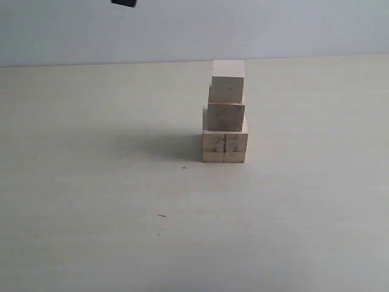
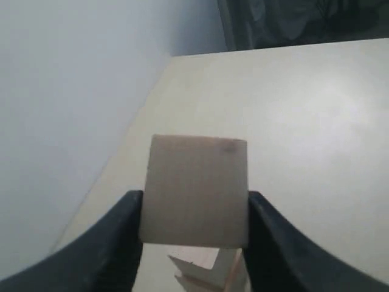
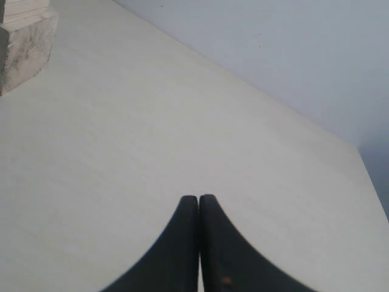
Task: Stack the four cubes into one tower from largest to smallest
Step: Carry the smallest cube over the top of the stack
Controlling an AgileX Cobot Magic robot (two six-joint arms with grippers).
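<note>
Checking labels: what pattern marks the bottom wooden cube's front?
Pale wooden bottom cube: dark vertical line and smudges; exterior view.

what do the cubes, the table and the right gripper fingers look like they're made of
The cubes: bare light wood, matte, with faint grain and dark marks on the largest cube. The table: smooth pale laminate or painted board with soft glare; cannot tell which. The right gripper's fingers: black matte plastic or rubber, smoothly curved.

Your tower [image 1: 225, 112] stood near the far edge of the counter [image 1: 91, 213], slightly right of its middle. The largest cube [image 1: 224, 147] sat on the counter, the second cube [image 1: 223, 117] on it, the third cube [image 1: 226, 92] above that, and the smallest cube [image 1: 228, 69] was held in the left gripper.
</note>
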